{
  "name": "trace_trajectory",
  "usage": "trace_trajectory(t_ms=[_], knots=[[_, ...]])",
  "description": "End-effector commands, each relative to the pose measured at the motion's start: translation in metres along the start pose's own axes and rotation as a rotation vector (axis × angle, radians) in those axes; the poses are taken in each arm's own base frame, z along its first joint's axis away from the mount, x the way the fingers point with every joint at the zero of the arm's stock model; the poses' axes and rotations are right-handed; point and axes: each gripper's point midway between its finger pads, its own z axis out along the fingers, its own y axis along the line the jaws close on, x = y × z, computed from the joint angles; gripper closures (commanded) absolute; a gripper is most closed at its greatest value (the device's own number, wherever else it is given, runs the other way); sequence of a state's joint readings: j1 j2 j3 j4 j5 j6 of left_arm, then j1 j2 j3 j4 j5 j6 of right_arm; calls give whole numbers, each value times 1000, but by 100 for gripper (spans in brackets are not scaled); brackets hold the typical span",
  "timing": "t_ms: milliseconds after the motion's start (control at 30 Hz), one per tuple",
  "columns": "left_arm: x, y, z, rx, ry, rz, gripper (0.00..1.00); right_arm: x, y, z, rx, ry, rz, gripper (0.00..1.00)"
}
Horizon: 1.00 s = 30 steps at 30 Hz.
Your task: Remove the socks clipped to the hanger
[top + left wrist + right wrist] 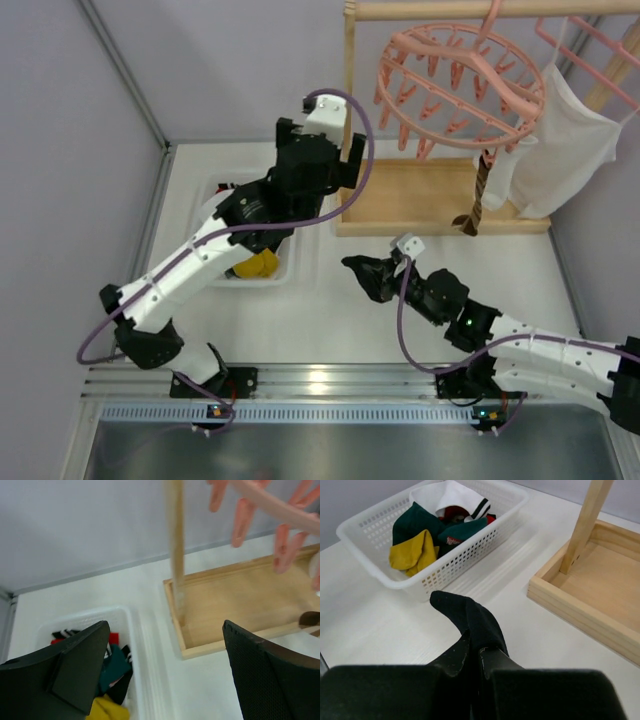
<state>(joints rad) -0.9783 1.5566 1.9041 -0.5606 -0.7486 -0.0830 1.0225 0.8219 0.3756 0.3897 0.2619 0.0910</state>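
Between basket (460, 560) and wooden stand (580, 615), right gripper (480, 652) was clamped on a black sock (470, 617). Left gripper (165, 640) gaped wide, empty, by the stand's post (175, 555). One brown sock (480, 195) hung from the hanger (460, 85); other socks (412, 555) lay in the basket.

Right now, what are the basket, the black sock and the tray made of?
The basket looks like plastic: smooth white, moulded with rows of little holes. The black sock, pinched in the right gripper, looks like soft fabric, matte and folding limply. The tray seems bare wood, pale with faint grain.
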Motion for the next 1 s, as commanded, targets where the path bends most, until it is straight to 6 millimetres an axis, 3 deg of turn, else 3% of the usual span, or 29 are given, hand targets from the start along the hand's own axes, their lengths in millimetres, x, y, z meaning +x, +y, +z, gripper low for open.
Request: trace_trajectory(t_ms=[0,33,100,133,200,233,300,333,400,433,467,500,533,600,633,700,733,833,967], knots=[[0,81,-43,-212,-42,-135,2,-41,18,18,-108,-56,55,100],[21,99,-44,-262,-12,-173,2,-48,25,29,-142,-54,51,100],[33,133,-68,-284,3,-231,2,-56,34,43,-176,-54,50,100],[54,154,-68,-341,40,-249,2,-61,44,57,-219,-45,46,100],[65,181,-88,-388,45,-288,2,-71,50,76,-239,-54,44,100],[85,198,-94,-449,95,-280,2,-77,53,96,-239,-52,49,100],[94,216,-114,-490,98,-292,2,-86,58,118,-255,-52,68,100],[104,225,-121,-524,115,-283,2,-94,65,142,-278,-52,73,100],[104,236,-140,-530,85,-303,2,-98,66,169,-279,-36,86,100],[110,237,-144,-529,90,-302,2,-103,69,196,-279,-37,88,100],[110,238,-150,-517,78,-315,2,-104,71,209,-277,-34,86,100],[110,241,-160,-504,53,-338,2,-97,72,223,-274,-1,95,100],[112,241,-163,-499,48,-347,2,-98,78,250,-290,-1,99,100],[123,243,-167,-502,48,-346,2,-90,78,276,-277,21,115,100],[128,244,-167,-511,48,-355,2,-80,79,300,-270,36,118,100],[145,246,-164,-545,67,-345,2,-68,79,321,-265,47,103,94],[153,247,-162,-559,72,-345,2,-49,77,339,-245,82,100,92],[173,239,-153,-538,107,-329,2,-14,67,366,-180,132,119,100],[178,236,-154,-515,108,-349,2,33,58,382,-132,226,119,100]])
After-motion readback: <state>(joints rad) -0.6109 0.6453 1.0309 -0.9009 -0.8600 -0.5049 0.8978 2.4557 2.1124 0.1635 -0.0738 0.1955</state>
